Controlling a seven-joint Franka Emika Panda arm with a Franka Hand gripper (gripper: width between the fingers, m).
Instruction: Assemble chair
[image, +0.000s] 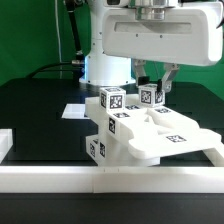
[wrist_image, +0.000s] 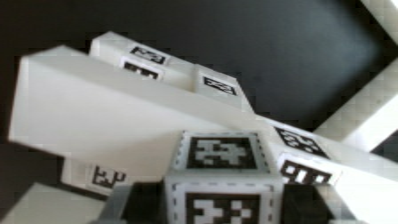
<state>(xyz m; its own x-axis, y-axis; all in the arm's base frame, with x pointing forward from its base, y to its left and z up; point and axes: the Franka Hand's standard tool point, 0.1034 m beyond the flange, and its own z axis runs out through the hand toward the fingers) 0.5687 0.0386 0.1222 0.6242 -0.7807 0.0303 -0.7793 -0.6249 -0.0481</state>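
Exterior view showed the end effector (image: 153, 88) clenched on a small tagged block (image: 150, 96), at about one o'clock from the partly built chair (image: 140, 130), which lay on the bench (image: 40, 100) against the low white border rail (image: 110, 180). The wrist view put that block (wrist_image: 224, 160) between the fingers, just over the white chair pieces (wrist_image: 107, 90). My judgement: the hold looked narrow, so the block could twist or slip on the way down and miss its seat; a push off-axis might also shove the loose assembly along the rail. The bench top was matte black, with a marker board (image: 75, 110) at ten o'clock. Green curtain hung behind, and the arm's white base (image: 105, 68) stood at twelve o'clock.
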